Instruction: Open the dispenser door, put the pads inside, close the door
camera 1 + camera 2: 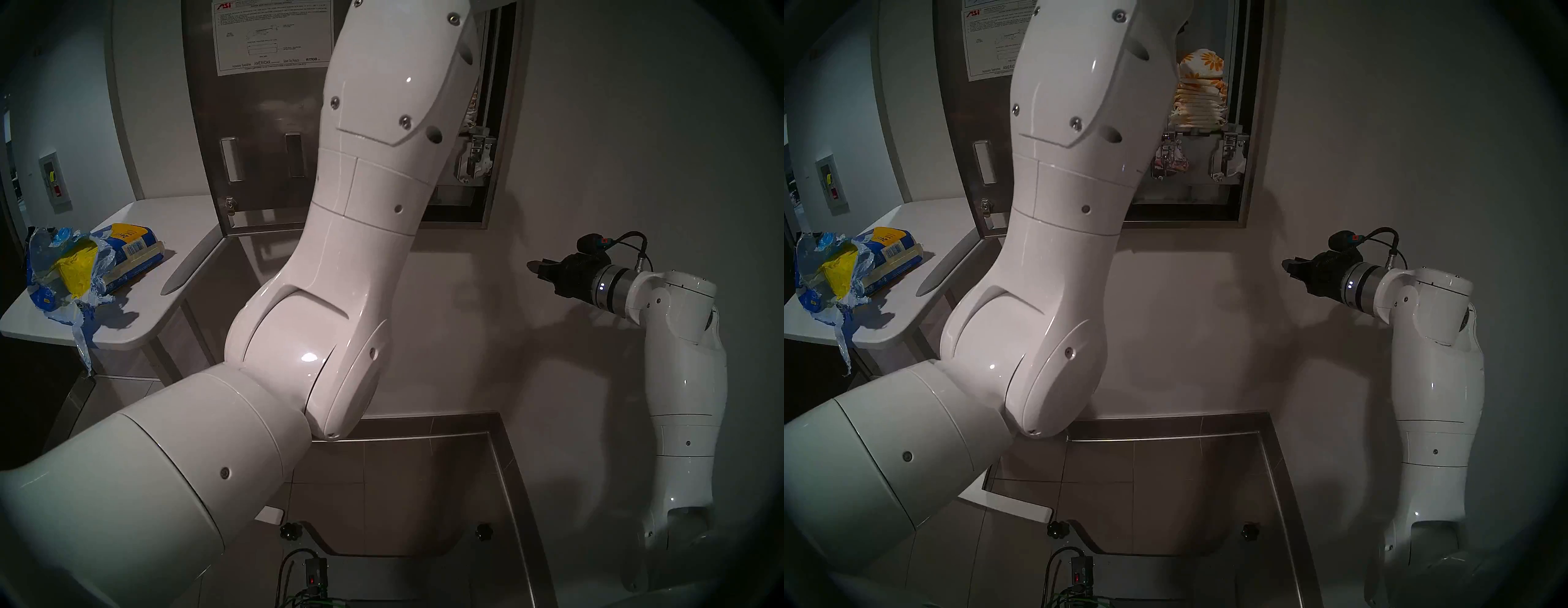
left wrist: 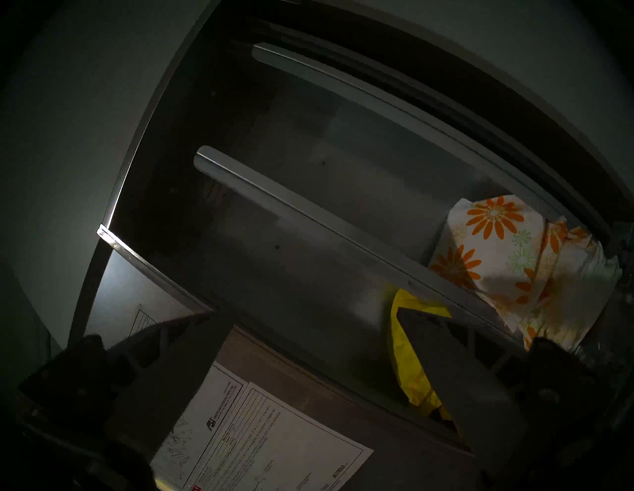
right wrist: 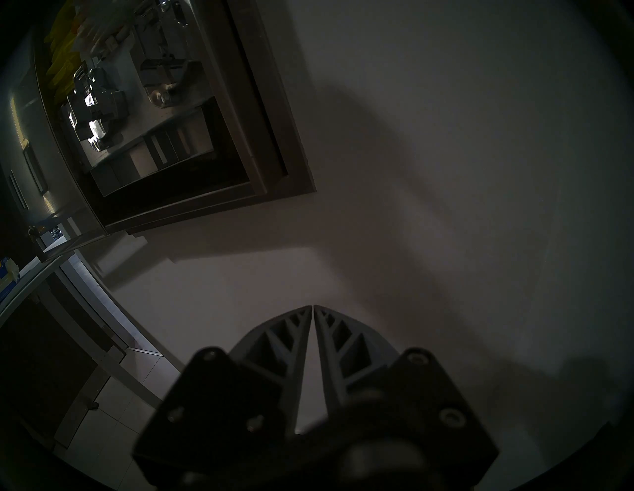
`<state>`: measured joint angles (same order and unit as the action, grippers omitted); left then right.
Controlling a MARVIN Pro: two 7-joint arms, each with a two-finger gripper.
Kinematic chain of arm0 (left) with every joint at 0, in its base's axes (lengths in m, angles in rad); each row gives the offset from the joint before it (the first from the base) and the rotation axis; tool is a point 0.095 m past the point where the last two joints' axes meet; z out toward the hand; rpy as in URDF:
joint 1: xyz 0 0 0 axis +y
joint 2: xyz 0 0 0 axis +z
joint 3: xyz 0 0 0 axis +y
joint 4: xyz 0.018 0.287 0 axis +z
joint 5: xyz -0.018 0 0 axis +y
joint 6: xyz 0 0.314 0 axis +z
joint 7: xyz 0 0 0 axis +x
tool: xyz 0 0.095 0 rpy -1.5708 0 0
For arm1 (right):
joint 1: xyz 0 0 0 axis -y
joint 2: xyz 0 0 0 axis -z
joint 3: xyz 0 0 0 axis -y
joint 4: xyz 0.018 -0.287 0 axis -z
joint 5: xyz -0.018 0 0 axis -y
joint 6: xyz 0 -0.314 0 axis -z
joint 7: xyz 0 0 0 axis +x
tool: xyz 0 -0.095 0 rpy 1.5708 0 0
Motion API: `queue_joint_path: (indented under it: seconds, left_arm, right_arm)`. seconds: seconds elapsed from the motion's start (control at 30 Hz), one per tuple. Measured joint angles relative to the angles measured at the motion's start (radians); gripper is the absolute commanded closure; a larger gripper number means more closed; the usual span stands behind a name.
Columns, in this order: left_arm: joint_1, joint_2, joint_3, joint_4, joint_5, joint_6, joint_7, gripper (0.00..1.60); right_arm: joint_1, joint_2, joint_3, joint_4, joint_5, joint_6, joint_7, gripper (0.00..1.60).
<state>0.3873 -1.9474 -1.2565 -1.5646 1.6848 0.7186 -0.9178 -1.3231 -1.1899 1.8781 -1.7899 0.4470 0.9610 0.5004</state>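
The dispenser door (image 1: 263, 140) stands swung open to the left, with its white instruction sheet (image 1: 271, 38) facing me. My left arm reaches up into the open cabinet (image 1: 1246, 127). In the left wrist view my left gripper (image 2: 310, 313) is open, its fingers wide apart. A yellow pad (image 2: 404, 356) lies in the left compartment, right beside one finger (image 2: 463, 377). More yellow pads (image 1: 76, 271) sit in the torn pack on the table. My right gripper (image 1: 536, 267) is shut and empty, hanging near the wall below and to the right of the cabinet; its fingertips (image 3: 305, 310) touch.
White packets with orange flowers (image 2: 497, 253) are stacked in the right compartment, also seen in the head view (image 1: 1202, 97). The torn blue-and-yellow pack (image 1: 127, 250) lies on the white table (image 1: 140, 314) at the left. A steel rail (image 1: 500, 446) runs along the floor.
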Motion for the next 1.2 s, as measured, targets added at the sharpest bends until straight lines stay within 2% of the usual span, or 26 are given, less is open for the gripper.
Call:
queue_joint_path:
  seconds: [0.6, 0.77, 1.2]
  left_arm:
    - [0.198, 0.062, 0.031, -0.236, -0.072, -0.043, 0.041, 0.00]
    - [0.277, 0.101, 0.049, -0.301, -0.087, -0.045, 0.047, 0.00]
    - [0.499, 0.254, 0.076, -0.465, -0.142, -0.045, 0.080, 0.00]
  right_arm:
    - [0.000, 0.000, 0.000, 0.000, 0.001, 0.000, 0.000, 1.08]
    - [0.000, 0.000, 0.000, 0.001, 0.001, 0.000, 0.000, 1.08]
    - [0.000, 0.000, 0.000, 0.001, 0.001, 0.000, 0.000, 1.08]
